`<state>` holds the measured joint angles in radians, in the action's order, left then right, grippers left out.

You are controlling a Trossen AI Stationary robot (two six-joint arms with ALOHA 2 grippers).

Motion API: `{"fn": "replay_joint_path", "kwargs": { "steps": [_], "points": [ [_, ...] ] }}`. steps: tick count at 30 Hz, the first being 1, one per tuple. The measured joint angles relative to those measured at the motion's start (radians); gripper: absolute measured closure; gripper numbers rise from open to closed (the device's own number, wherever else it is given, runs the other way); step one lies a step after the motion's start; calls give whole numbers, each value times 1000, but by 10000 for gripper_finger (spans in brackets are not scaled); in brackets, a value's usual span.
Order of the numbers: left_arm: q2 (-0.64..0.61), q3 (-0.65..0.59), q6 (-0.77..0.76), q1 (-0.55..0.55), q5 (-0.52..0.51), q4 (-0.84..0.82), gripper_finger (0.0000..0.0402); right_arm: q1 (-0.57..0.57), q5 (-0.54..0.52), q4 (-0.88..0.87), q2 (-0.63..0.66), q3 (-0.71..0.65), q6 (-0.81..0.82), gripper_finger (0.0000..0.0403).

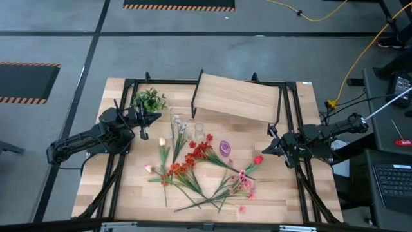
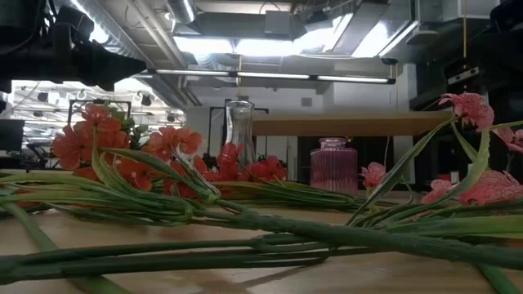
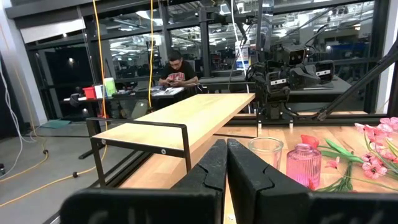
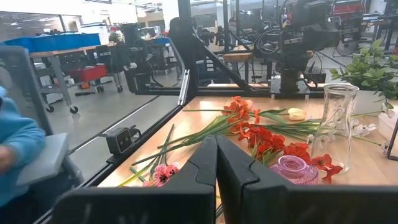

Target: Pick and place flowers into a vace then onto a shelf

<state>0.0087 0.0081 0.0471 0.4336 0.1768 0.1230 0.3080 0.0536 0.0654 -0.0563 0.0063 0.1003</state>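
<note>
While your left gripper [image 1: 154,117] and right gripper [image 1: 267,148] both wait at the table's sides with jaws pressed together — empty — the flowers [image 1: 193,169] lie loose across the tabletop, near the clear vase [image 1: 179,126], with the shelf [image 1: 235,98] standing behind them.

One shelf [image 1: 236,98], one clear glass vase [image 1: 199,129], one pink jar [image 1: 224,147], one green tuft [image 1: 150,100], many flowers [image 1: 199,164]

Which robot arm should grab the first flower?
Probably the left. Its end effector is shut beside the yellow bloom and orange flowers. The right end effector, also shut, has only the red bloom close by.
</note>
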Motion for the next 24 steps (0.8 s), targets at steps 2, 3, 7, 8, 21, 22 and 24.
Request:
{"fn": "replay_joint_path", "kwargs": {
  "steps": [2, 3, 7, 8, 21, 22, 24],
  "points": [
    [0, 0, 0, 0, 0, 0, 396, 0, 0, 0, 0, 0, 0, 398],
    [0, 0, 0, 0, 0, 0, 396, 0, 0, 0, 0, 0, -1, 398],
    [0, 0, 0, 0, 0, 0, 396, 0, 0, 0, 0, 0, 0, 398],
    [0, 0, 0, 0, 0, 0, 396, 0, 0, 0, 0, 0, -1, 398],
    [0, 0, 0, 0, 0, 0, 395, 0, 0, 0, 0, 0, -14, 398],
    [0, 0, 0, 0, 0, 0, 395, 0, 0, 0, 0, 0, -33, 398],
    [0, 0, 0, 0, 0, 0, 396, 0, 0, 2, 0, 0, -60, 398]
  ]
}}
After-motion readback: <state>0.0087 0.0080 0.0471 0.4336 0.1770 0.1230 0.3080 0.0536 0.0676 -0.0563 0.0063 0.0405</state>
